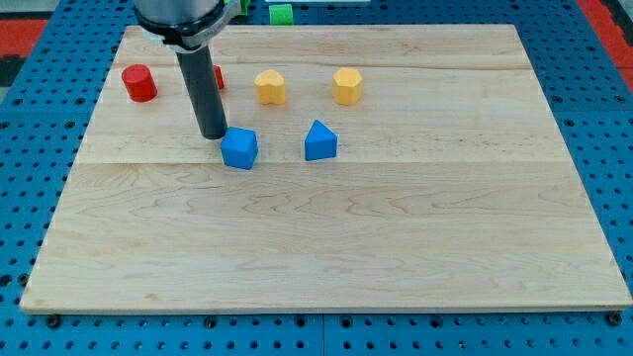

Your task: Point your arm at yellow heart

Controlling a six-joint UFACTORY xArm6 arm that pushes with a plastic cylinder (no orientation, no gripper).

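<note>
Rod hides red block [218, 77] (mostly).

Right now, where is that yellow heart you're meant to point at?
In the camera view, the yellow heart sits near the board's top, left of the other yellow block, up and right of my tip.

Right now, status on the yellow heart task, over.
My tip just left of the blue cube. Yellow heart up and right, apart from tip. Path to it clear.
</note>
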